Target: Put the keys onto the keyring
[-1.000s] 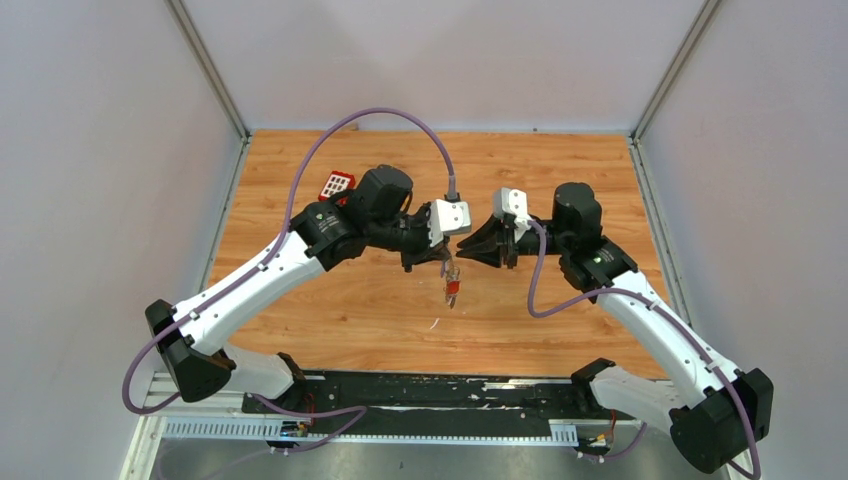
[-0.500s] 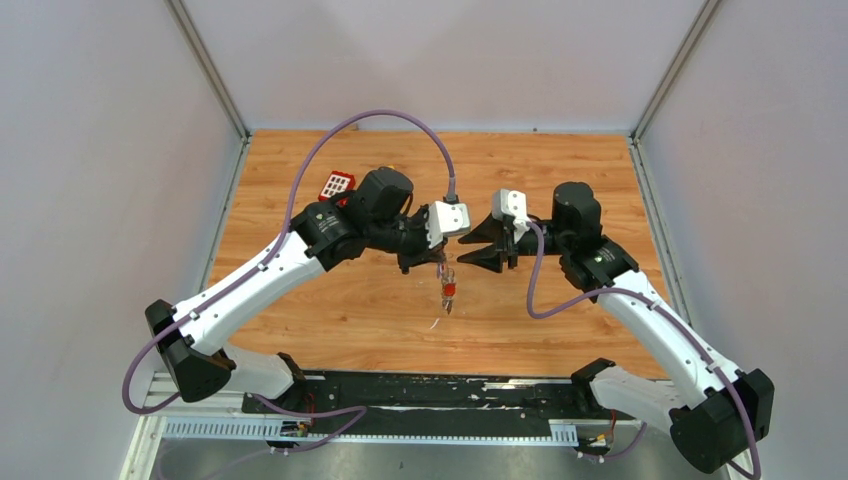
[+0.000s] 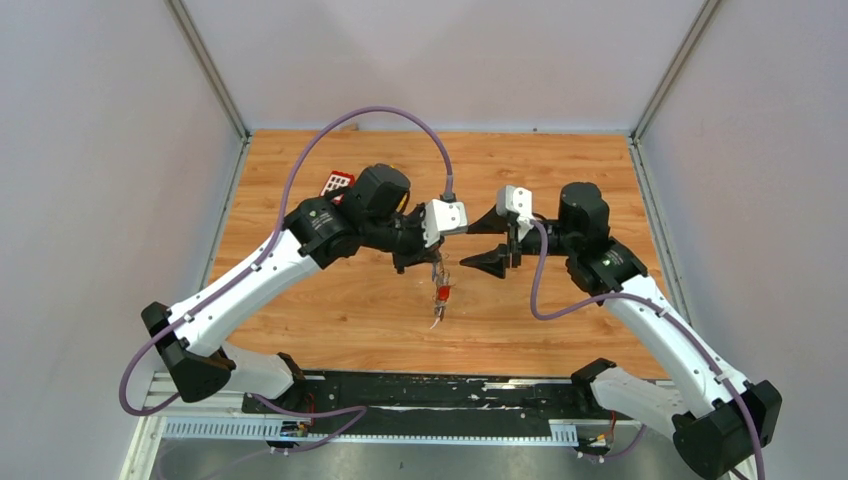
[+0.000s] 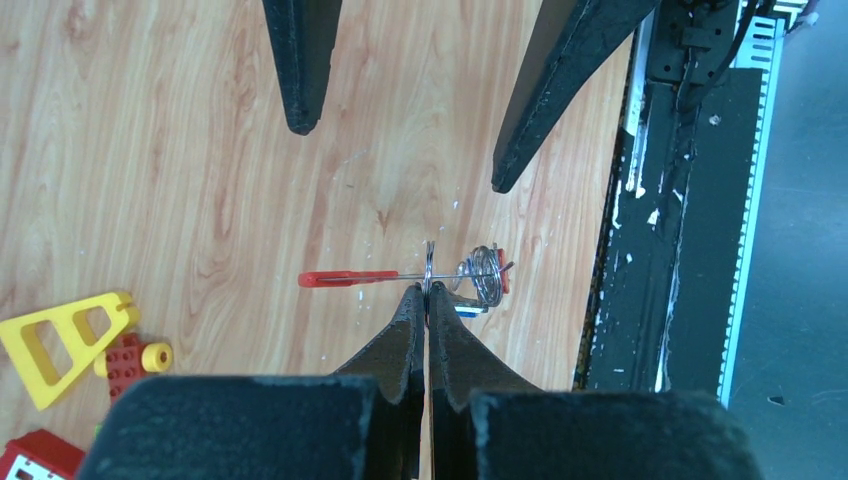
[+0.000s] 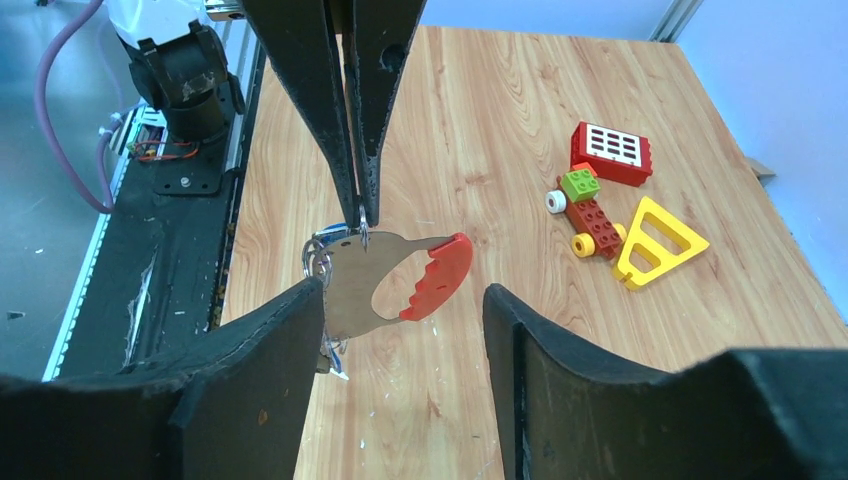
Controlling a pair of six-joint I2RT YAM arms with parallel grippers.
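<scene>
My left gripper (image 4: 427, 290) is shut on a thin wire ring of the keyring (image 4: 350, 277) and holds it above the wooden table (image 3: 560, 170). The keyring (image 5: 440, 275) is a red curved clip on a grey piece, with coiled rings and small keys (image 4: 465, 310) dangling; a blue head shows. From above, the keyring (image 3: 441, 293) hangs below my left gripper (image 3: 437, 260). My right gripper (image 5: 400, 295) stands open just in front of the clip, touching nothing. In the top view the right gripper (image 3: 478, 247) faces the left one closely.
A red block with white buttons (image 5: 612, 153), a yellow triangular frame (image 5: 655, 240) and small stacked toy blocks (image 5: 585, 210) lie at the table's back left. The black base rail (image 4: 690, 200) runs along the near edge. Grey walls enclose the table.
My right gripper has opened wide. The left gripper stays shut on the ring, which has shifted a little to the left.
</scene>
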